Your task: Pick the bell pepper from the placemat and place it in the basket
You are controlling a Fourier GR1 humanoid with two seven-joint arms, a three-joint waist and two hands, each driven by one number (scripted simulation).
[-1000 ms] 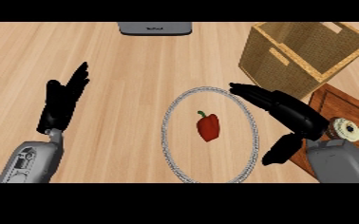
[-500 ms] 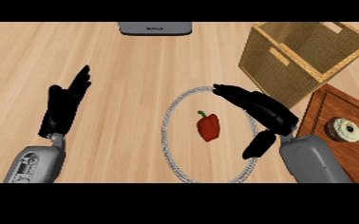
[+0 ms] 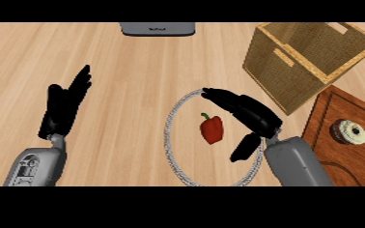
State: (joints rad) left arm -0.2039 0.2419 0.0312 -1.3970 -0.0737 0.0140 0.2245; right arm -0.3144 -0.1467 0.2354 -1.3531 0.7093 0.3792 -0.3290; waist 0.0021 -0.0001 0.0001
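Note:
A red bell pepper (image 3: 212,129) with a green stem lies on a round wood-toned placemat (image 3: 173,140) edged with a pale rim. My right hand (image 3: 249,113) is open just right of the pepper, fingers stretched over the mat's upper part, thumb hanging down beside the pepper, not touching it. A woven basket (image 3: 303,60) with a wooden rim stands at the upper right, empty as far as I see. My left hand (image 3: 64,106) rests open at the left, fingers up.
A dark wooden board (image 3: 324,135) lies at the right edge with a glazed doughnut (image 3: 351,131) on it. A grey appliance (image 3: 158,28) sits at the counter's far edge. Bare wooden counter lies between my left hand and the mat.
My right hand has moved left across the placemat and now sits close beside the pepper. The pepper and my left hand have stayed put.

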